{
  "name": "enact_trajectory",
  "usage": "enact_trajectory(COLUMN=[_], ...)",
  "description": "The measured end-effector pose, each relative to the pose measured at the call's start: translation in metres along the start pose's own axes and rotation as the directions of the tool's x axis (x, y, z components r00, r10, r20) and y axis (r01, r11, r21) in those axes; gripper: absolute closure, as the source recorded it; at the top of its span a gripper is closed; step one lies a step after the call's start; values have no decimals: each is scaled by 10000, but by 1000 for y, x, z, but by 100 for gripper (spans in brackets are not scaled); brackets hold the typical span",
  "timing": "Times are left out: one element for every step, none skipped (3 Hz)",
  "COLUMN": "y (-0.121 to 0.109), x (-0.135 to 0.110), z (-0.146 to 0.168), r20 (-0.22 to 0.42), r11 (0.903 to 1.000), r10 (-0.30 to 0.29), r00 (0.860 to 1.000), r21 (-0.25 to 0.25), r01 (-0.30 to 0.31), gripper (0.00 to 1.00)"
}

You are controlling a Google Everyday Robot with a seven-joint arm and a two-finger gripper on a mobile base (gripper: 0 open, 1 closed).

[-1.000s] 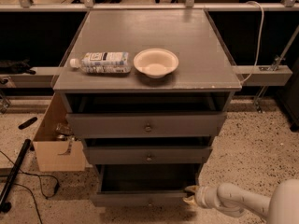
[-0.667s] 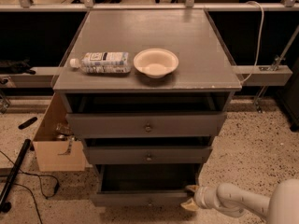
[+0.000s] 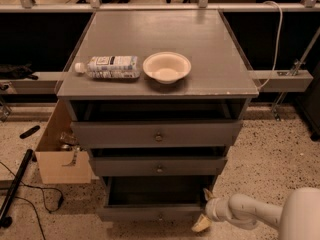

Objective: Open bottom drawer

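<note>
The bottom drawer (image 3: 155, 213) is the lowest of three grey drawers in the cabinet. It stands pulled out toward me, with its dark inside showing above the narrow front panel. Its small round knob (image 3: 160, 216) sits at the panel's centre. My gripper (image 3: 205, 210) is at the drawer's right front corner, at the end of the white arm coming in from the lower right. One yellowish finger (image 3: 209, 194) points up beside the drawer's right side and the other (image 3: 201, 225) points down below the front panel.
The middle drawer (image 3: 159, 166) and the top drawer (image 3: 157, 133) are each pulled out a little. A plastic bottle (image 3: 109, 67) lies beside a white bowl (image 3: 166, 67) on the cabinet top. A cardboard box (image 3: 59, 151) stands to the left. Cables and a dark pole (image 3: 15, 186) lie on the floor.
The gripper has opened wider at the drawer's right corner. The bottom drawer shows no clear change.
</note>
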State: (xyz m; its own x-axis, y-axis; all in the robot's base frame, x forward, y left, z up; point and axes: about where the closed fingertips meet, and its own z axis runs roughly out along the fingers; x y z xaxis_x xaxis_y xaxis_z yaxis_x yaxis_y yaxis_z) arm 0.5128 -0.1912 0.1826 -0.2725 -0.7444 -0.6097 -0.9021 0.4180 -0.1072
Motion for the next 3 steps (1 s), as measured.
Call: enact_trajectory(y=[-4, -4, -4], x=[-9, -16, -16], z=[27, 35, 36], r20=[-242, -270, -270], r11=[9994, 9986, 9986], r10=[-189, -317, -317], r00=[9995, 9991, 9991], r21=[-299, -422, -423], r01=[182, 306, 306], gripper=[0, 13, 36])
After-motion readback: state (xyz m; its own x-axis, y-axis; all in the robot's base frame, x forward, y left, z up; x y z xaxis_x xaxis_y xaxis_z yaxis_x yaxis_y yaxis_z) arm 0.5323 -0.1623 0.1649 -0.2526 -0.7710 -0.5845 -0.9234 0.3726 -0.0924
